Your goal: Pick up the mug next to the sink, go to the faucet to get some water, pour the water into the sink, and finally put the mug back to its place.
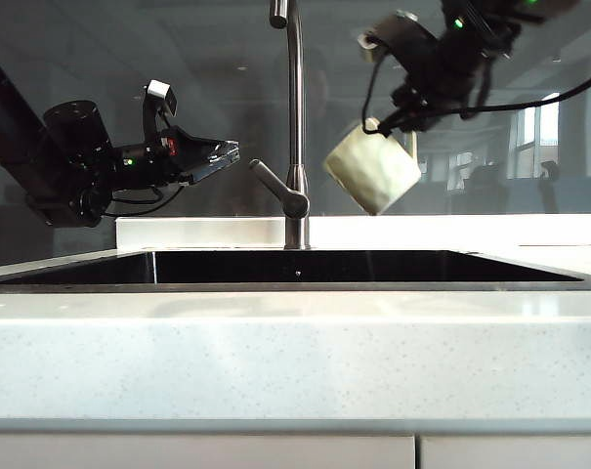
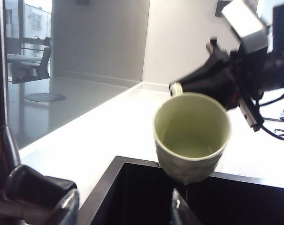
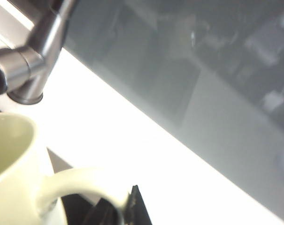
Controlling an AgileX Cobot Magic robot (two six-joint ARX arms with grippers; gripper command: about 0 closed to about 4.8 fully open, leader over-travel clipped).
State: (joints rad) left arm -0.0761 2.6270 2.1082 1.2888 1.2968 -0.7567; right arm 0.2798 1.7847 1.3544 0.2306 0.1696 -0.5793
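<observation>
We note right gripper (image 1: 398, 122) pinching mug (image 1: 371, 169) handle, tilted above sink (image 1: 295, 266), faucet (image 1: 295, 127) at nine o'clock. Left gripper (image 1: 227, 151) spread, idle. We advise tipping gradually, mouth kept inside basin.

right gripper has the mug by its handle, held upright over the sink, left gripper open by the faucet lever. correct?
Not quite: the mug is tilted, not upright, as the exterior view shows. The rest stands: the right gripper holds it by the handle over the sink, and the left gripper is open beside the faucet lever.

Kitchen: sink (image 1: 80, 278), gooseneck faucet (image 1: 295, 117), speckled countertop (image 1: 295, 362).
</observation>
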